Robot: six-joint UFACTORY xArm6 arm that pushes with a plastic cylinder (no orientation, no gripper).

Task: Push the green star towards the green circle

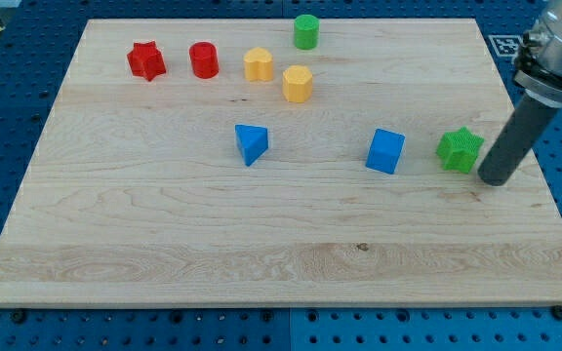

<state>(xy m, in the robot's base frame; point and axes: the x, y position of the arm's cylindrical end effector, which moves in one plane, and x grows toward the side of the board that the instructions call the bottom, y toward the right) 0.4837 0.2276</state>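
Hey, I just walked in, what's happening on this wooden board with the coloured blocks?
A robot arm with a dark rod is working a wooden board. My tip sits just to the view's right of the green star, close beside it; contact can't be confirmed. The green circle stands far off near the view's top, so the star has yet to travel up and left. A blue cube lies just left of the star, near the pushing line.

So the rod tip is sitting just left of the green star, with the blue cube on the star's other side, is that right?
Not quite. The camera view shows my tip just right of the green star, not left. The blue cube is on the star's other side, to its left.
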